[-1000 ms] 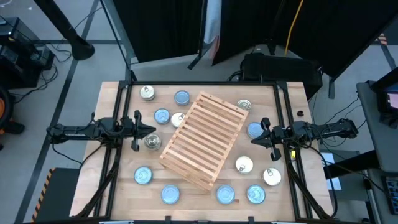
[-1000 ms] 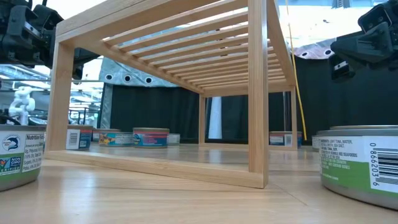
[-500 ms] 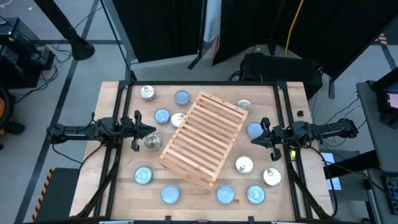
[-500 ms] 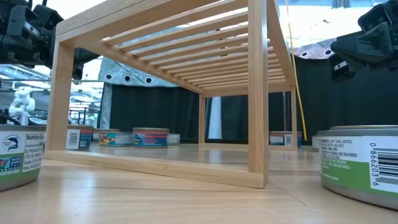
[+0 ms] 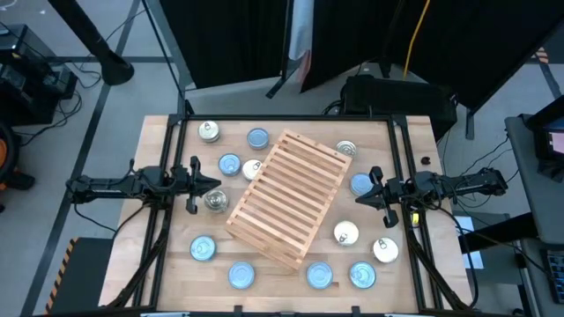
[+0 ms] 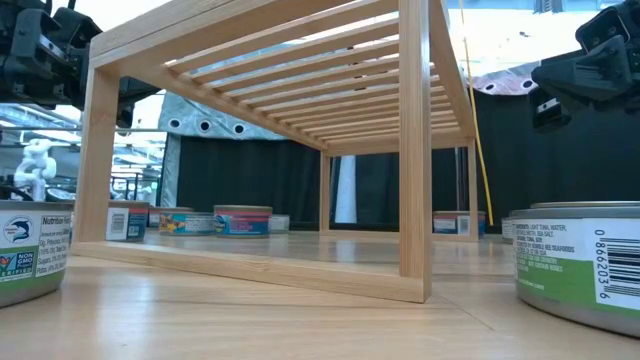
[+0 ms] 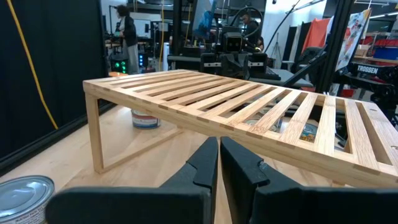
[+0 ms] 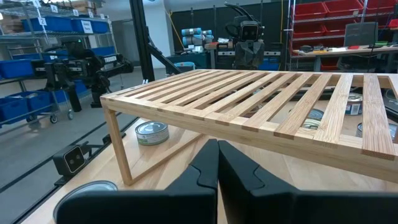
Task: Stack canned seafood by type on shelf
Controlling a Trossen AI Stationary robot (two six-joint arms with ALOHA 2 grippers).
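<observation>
The shelf [image 5: 286, 198], a light-wood slatted rack, stands on its legs at the table's middle, turned askew. Flat round tins lie scattered around it. Blue-topped ones [image 5: 229, 165] [image 5: 257, 138] sit at the left and several more [image 5: 241, 276] along the near edge. White and silver ones [image 5: 209, 131] [image 5: 345, 232] [image 5: 346, 150] lie on both sides. My left gripper [image 5: 218, 184] hovers shut at the table's left, level, pointing at the shelf [image 7: 249, 106]. My right gripper [image 5: 357, 199] hovers shut at the right, also facing the shelf [image 8: 280, 99]. Neither holds anything.
A silver tin [image 5: 215, 201] lies just below the left fingertips and a blue tin [image 5: 361, 184] beside the right ones. A black metal frame [image 5: 291, 119] borders the tabletop. Under the shelf [image 6: 300, 60] the space is open, with tins [image 6: 242, 220] beyond it.
</observation>
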